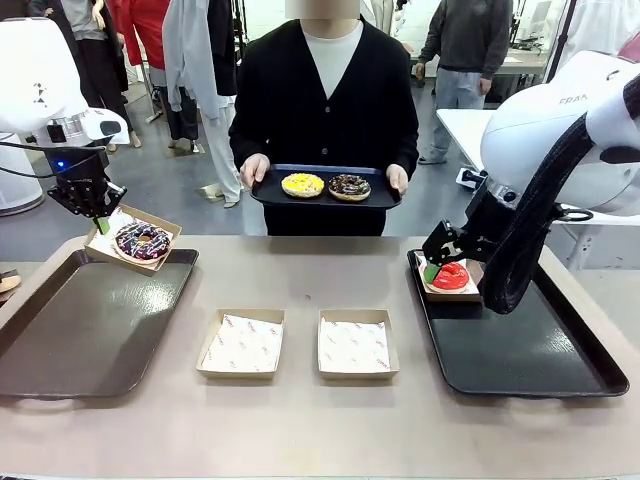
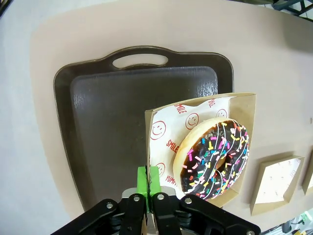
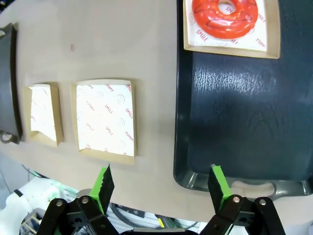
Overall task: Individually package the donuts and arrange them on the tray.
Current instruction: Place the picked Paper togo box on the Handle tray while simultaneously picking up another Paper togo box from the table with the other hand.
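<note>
Left gripper [image 2: 148, 179] is clamping the side wall of a shallow square cardboard box lined with printed white paper [image 2: 243, 105], its green pads pressed tight on it. This box is hanging tilted over the far right corner of the dark rectangular left tray [image 1: 90, 330]; whether it is touching the tray cannot be told. Dark purple ring donut with coloured sprinkles [image 2: 215, 157] is sitting inside the held box.

Right gripper [image 3: 161, 182] is hovering with jaws spread wide, gripping nothing, raised over the dark right tray [image 3: 234, 107]. Glossy red ring donut [image 3: 225, 15] is lying in its own paper-lined box [image 3: 272, 46] at that tray's far left corner.

Two empty paper-lined boxes [image 1: 241, 343] [image 1: 354, 344] are resting side by side on the beige table [image 1: 300, 430] between the trays.

At the far side, a person is holding a black tray [image 1: 325, 199] carrying the yellow sprinkled donut [image 1: 302, 184] and the dark chocolate donut [image 1: 349, 186], both unboxed.
</note>
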`<state>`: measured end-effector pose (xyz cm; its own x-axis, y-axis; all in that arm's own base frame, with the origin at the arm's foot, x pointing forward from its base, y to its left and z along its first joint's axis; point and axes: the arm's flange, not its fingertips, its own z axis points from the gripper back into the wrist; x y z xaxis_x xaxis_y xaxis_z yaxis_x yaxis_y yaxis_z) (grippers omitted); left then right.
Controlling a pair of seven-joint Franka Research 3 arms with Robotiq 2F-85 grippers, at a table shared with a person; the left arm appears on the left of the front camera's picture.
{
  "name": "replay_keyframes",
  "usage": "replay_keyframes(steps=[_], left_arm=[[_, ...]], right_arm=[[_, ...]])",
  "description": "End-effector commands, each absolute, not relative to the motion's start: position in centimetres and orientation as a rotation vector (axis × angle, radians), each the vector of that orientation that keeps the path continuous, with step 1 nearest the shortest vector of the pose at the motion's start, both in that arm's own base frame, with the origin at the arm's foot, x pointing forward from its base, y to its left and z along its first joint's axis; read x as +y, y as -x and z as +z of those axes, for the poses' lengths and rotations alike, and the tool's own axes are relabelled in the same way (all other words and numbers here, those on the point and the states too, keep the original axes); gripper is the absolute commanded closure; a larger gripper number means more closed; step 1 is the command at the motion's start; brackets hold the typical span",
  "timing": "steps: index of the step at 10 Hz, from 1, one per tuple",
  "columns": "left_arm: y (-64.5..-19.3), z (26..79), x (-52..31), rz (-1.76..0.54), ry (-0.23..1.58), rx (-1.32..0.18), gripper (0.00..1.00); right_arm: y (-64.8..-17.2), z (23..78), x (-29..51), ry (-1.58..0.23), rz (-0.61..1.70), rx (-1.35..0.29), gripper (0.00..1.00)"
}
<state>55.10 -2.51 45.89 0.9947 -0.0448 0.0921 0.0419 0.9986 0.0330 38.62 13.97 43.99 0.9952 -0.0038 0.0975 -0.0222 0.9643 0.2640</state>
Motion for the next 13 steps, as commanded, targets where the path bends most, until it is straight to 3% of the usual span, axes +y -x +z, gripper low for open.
replay_keyframes(steps=[1,7,13], left_arm=[[-55.3,45.9,-2.6,-0.046,-0.018,-0.097,0.99],[-55.9,43.0,-0.8,-0.030,0.096,-0.033,0.99],[-56.2,40.4,0.0,-0.100,0.111,-0.056,0.99]], right_arm=[[-38.2,43.9,16.4,-0.163,0.013,-0.096,0.00],[-39.1,41.5,23.9,0.018,0.059,-0.009,0.00],[-40.4,37.9,26.3,0.045,0.031,0.033,0.00]])
